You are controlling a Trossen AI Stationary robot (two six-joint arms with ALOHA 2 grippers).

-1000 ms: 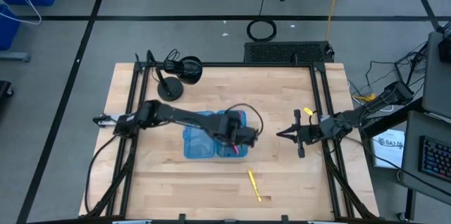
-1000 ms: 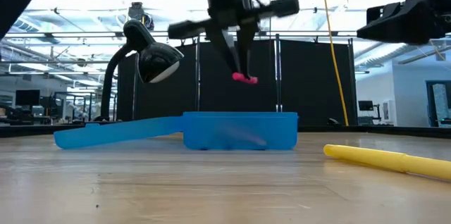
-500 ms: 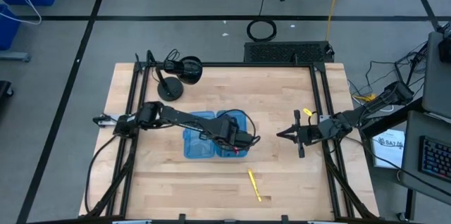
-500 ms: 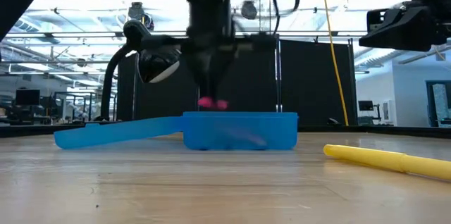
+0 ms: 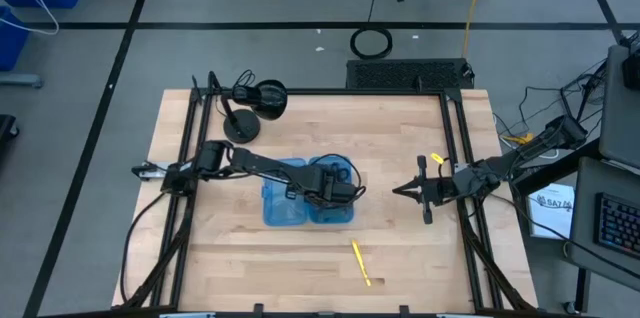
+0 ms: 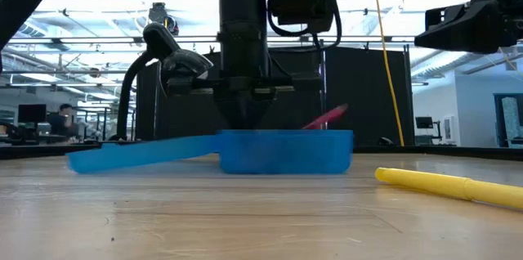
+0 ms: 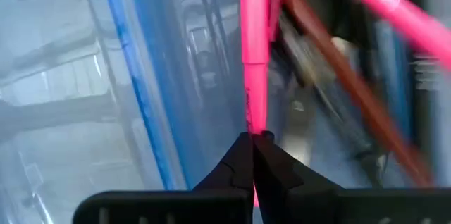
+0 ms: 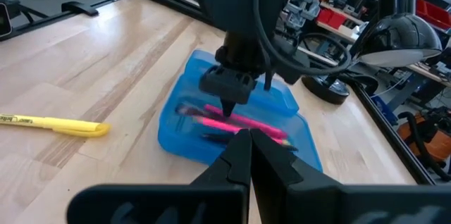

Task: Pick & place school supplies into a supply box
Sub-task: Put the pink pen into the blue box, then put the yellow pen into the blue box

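The translucent blue supply box (image 5: pixel 285 203) lies open on the table's middle, its lid half (image 6: pixel 139 152) flat toward the left. My left gripper (image 5: pixel 335 193) reaches down into the box's right half (image 8: pixel 176 122), shut on a pink pen (image 7: pixel 254 48). More pink, brown and dark supplies (image 8: pixel 239 124) lie in that half. A yellow marker (image 5: pixel 360 263) rests on the wood toward the near edge. My right gripper (image 5: pixel 400 190) hovers shut at the table's right side, touching nothing. My left gripper pinches the pink pen between its two fingertips near one end (image 7: pixel 251 136), coming from above and pointing down into the box. The pen is tilted: its free end (image 6: pixel 327 117) rises over the box's rim, while its lower end is hidden behind the box wall.
A black round-based desk lamp (image 5: pixel 250 108) stands at the table's far left, its head (image 6: pixel 184 68) above the box's lid. A black frame (image 5: pixel 455 148) borders the tabletop. Bare wood lies between the box and the yellow marker (image 6: pixel 449 186).
My left gripper has come down from well above the box into its right half, shifting a little toward the left, still shut on the pink pen. The pen has been lowered with it and now slants, one end showing above the rim.
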